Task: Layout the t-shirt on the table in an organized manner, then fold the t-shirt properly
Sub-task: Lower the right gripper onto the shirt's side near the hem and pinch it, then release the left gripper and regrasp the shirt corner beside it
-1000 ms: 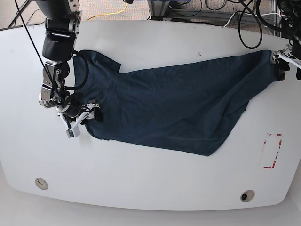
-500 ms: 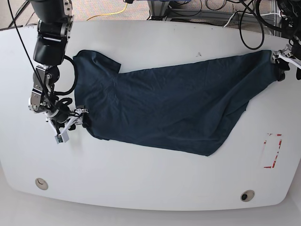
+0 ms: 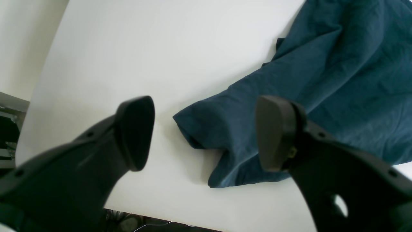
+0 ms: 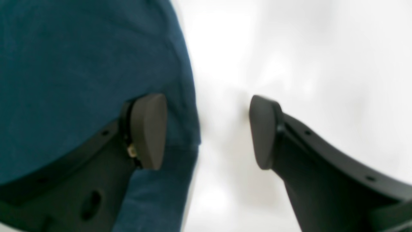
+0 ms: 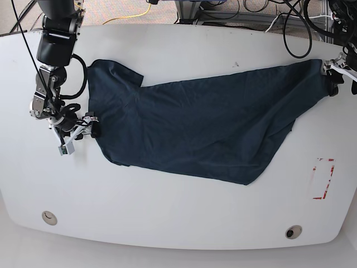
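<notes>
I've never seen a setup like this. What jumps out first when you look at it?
A dark blue t-shirt sprawls crumpled and slanting across the middle of a big white table. At each end of it sits a black robot claw with jaws apart: the right gripper at the shirt's edge on the base view's left, the left gripper at the far corner. A red dashed rectangle marks the table nearby.
</notes>
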Motion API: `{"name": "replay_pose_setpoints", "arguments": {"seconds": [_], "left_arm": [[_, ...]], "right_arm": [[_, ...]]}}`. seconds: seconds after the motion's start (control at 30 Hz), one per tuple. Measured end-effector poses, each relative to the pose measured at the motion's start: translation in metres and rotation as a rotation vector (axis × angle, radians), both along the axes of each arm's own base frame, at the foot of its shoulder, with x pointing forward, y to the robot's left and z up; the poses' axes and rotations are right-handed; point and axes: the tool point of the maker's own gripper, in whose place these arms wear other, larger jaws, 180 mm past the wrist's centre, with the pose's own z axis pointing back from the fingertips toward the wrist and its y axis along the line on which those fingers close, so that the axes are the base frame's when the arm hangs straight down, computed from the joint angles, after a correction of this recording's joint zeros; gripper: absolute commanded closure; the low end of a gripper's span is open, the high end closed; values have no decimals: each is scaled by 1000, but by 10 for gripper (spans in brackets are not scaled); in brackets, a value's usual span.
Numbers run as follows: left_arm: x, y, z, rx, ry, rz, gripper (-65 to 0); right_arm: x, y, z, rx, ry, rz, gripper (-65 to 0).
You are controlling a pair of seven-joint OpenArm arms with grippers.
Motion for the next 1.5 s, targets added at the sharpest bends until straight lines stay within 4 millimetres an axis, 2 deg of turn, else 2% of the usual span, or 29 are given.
{"name": "replay_pose_setpoints", "arguments": {"seconds": [0.27, 0.5, 0.6, 0.77, 0.83, 0.93, 1.07, 1.23, 1.3, 1.5], "left_arm": [[4, -9, -3, -12, 3, -28, -461], [-3, -10, -7, -17, 20, -31, -461], [-8, -14, -10, -21, 34, -61, -460], [-23, -16, -8, 13, 61, -156, -458], [-28, -11, -7, 24, 70, -148, -458], [-40, -6, -12, 33, 112, -135, -457], [-49, -9, -18, 21, 142, -143, -397], [-59, -10, -23, 17, 170, -143, -286], [-64, -10, -25, 16, 184, -143, -267], [-79, -6, -38, -10, 232, -125, -268]], "right_arm": [[-3, 22, -2, 37, -26, 13, -387], [-10, 50, -2, 67, -45, 45, -385], [-10, 56, -2, 73, -38, 51, -376], [-11, 55, -3, 71, -34, 52, -246], [-12, 55, -4, 68, -30, 52, -171], [-13, 53, -5, 64, -23, 51, -95], [-14, 54, -6, 64, -16, 54, -6], [-15, 54, -6, 63, -13, 55, 0], [-15, 54, -6, 64, -13, 55, 0], [-15, 55, -6, 64, -13, 56, 0]]}}
